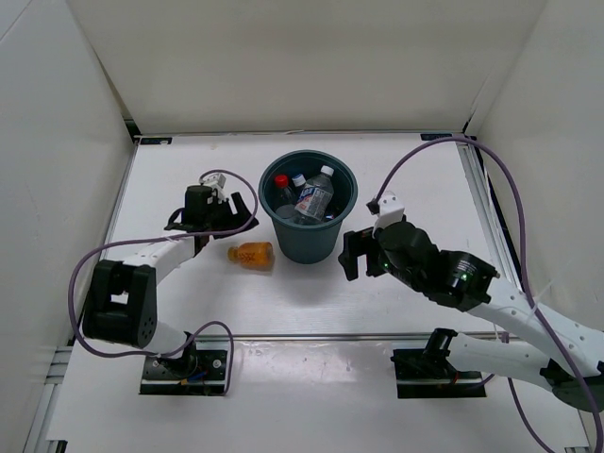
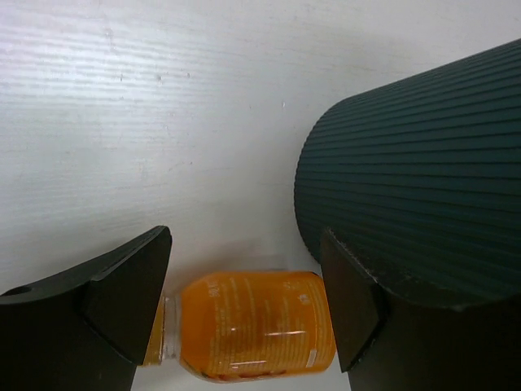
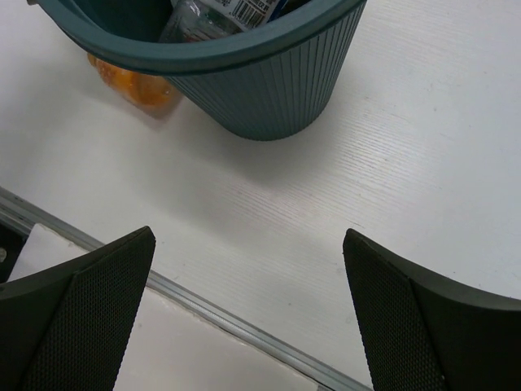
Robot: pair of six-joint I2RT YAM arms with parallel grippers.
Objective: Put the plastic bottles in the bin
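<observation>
The short orange bottle [image 1: 252, 253] lies on its side on the white table, just left of the dark teal bin [image 1: 332, 238]. My left gripper [image 1: 209, 219] is open over it. In the left wrist view the orange bottle [image 2: 252, 326] lies between the two fingers of that gripper [image 2: 244, 240], cap toward the left finger, with the bin's ribbed wall [image 2: 415, 195] close on the right. The bin holds several bottles, one red-capped [image 1: 280, 181] and one clear with a label [image 1: 317, 196]. My right gripper [image 1: 352, 255] is open and empty, right of the bin.
White walls enclose the table at the back and both sides. A metal rail [image 1: 311, 335] runs along the near edge, also in the right wrist view [image 3: 244, 330]. Purple cables [image 1: 415, 160] loop over both arms. The right wrist view shows the bin [image 3: 269, 81] and the orange bottle [image 3: 130, 85] behind it.
</observation>
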